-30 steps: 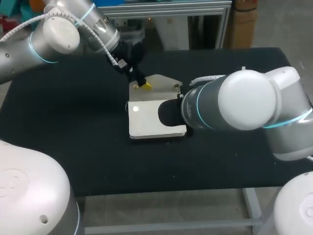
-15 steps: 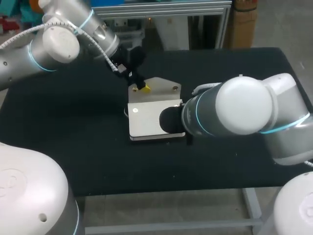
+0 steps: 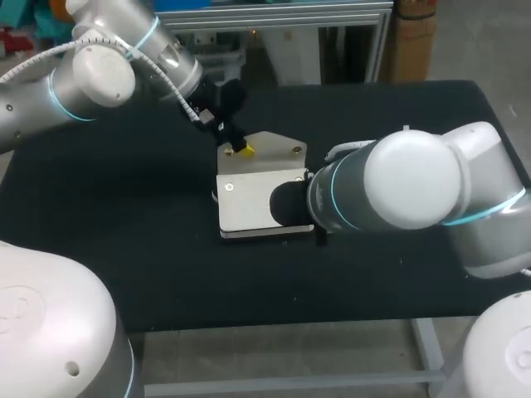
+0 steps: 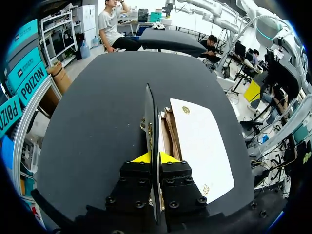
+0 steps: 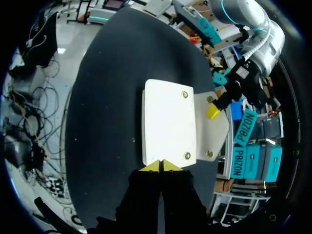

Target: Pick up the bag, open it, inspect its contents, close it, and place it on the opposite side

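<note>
White bag (image 3: 247, 206) on black table (image 3: 124, 207), left gripper (image 3: 245, 149) pinching its raised flap (image 3: 278, 146), right gripper (image 5: 161, 165) tips pressed together at the bag's right edge.

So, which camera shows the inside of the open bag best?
The left wrist view. It looks along the lifted flap, held in the left gripper's jaws, into the brown inside of the bag. The head and right wrist views show only the white outside and the flap; in the head view the right arm covers part.
</note>
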Robot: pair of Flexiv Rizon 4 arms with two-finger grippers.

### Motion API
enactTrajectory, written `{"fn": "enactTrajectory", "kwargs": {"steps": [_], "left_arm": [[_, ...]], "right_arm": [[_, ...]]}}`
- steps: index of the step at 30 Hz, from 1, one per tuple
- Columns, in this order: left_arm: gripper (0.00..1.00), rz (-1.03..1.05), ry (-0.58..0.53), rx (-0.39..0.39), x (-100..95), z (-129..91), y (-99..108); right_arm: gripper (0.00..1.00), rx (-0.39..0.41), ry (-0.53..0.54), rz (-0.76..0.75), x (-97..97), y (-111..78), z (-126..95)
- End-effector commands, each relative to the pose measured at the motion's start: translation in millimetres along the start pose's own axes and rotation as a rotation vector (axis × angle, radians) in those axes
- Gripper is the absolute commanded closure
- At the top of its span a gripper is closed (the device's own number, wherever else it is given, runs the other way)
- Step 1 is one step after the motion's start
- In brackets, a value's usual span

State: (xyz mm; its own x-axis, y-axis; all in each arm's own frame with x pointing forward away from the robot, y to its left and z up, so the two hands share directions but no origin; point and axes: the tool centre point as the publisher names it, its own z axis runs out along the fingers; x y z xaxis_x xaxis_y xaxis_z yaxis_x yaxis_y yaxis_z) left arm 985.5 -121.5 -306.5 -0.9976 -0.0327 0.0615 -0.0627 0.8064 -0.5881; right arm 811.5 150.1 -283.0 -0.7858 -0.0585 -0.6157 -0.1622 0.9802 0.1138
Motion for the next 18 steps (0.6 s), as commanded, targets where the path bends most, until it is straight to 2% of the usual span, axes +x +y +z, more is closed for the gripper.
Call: {"fn": "enactTrajectory", "kwargs": {"steps": [1,6,9,12,16,18], "left_arm": [[1.00,0.000,0.001,0.000,-0.7,0,0],[1.00,0.016,-0.007,-0.004,-0.7,4,0],[1.00,0.029,-0.008,0.001,-0.9,5,1],[1.00,0.035,-0.003,0.002,-0.8,7,2],[1.00,0.036,0.007,0.002,-2.0,10,3],[1.00,0.040,0.015,-0.003,-2.0,11,4]], "right_arm": [[1.00,0.019,-0.021,-0.010,23.0,7.8,0],[1.00,0.054,-0.016,-0.017,41.6,4.5,5],[0.79,0.069,-0.028,-0.026,47.7,2.9,7],[0.67,0.073,-0.031,-0.031,50.5,1.0,9],[0.62,0.076,-0.020,-0.026,56.5,-2.6,14],[0.55,0.092,-0.020,-0.029,60.4,-5.5,19]]}}
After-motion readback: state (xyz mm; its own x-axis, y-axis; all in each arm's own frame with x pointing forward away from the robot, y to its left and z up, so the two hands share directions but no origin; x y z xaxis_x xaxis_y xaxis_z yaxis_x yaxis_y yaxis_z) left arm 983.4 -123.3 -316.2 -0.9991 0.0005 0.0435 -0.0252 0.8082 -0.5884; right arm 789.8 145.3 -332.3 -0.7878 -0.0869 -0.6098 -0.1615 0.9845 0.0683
